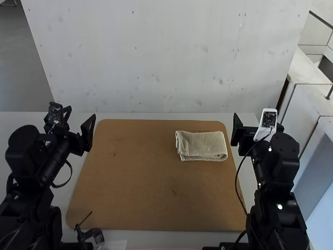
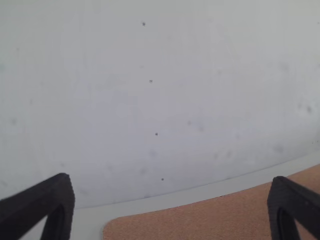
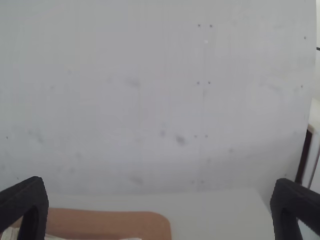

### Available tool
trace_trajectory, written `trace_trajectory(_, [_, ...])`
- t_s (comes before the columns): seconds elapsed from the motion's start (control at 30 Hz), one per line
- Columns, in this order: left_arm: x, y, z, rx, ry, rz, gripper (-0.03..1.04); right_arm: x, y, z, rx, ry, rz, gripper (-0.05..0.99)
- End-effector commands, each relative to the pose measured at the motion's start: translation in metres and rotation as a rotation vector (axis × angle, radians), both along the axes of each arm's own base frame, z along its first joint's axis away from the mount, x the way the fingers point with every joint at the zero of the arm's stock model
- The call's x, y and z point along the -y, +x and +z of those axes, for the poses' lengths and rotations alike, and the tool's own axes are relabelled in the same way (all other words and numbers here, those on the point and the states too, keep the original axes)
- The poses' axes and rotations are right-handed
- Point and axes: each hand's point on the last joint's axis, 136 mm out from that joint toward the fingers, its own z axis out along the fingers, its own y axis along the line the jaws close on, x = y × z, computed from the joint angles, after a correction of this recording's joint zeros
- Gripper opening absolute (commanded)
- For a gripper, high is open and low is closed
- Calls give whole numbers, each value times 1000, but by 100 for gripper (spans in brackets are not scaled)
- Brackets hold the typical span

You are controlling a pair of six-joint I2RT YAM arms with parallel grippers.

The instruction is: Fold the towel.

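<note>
The beige towel [image 1: 202,146] lies folded into a small rectangle on the right half of the brown board, its layered edges facing the near side. My left gripper [image 1: 80,117] stands open beyond the board's left edge, well away from the towel; the left wrist view has this gripper [image 2: 171,207] with its fingers wide apart. My right gripper [image 1: 255,122] is just right of the towel, not touching it. In the right wrist view the right gripper [image 3: 159,207] is open, with a strip of the towel [image 3: 10,234] near one finger.
The brown board [image 1: 140,192] covers the middle of the pale table [image 1: 161,115]. A pale wall panel rises behind the table. A small black clamp-like object [image 1: 89,234] sits at the board's near left corner. A cable hangs beside the right arm.
</note>
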Motion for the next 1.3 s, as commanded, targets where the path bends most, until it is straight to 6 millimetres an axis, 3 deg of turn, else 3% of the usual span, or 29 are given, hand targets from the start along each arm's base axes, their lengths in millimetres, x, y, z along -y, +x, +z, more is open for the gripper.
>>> trace_trajectory(0.0, [1,1,-10,-14,16,-1,89,-7,0,-2,9,72,38,96])
trace_trajectory(0.3, [-7,3,-14,-31,7,49,98,-10,0,-4,-5,170,62,96])
trace_trajectory(0.37, [-7,3,-13,-31,8,49,98,-10,0,-29,-107,95,49,96])
trace_trajectory(0.53, [-7,3,-13,-31,8,49,98,-14,-4,-64,-250,92,69,96])
trace_trajectory(1.0, [-7,3,-14,-33,7,44,98,-14,-4,-64,-250,94,67,96])
trace_trajectory(1.1, [-23,6,-16,-46,-9,139,99,-13,-4,-64,-250,94,66,96])
trace_trajectory(1.27, [-25,6,-21,-61,3,155,98,-13,-4,-64,-250,94,66,96])
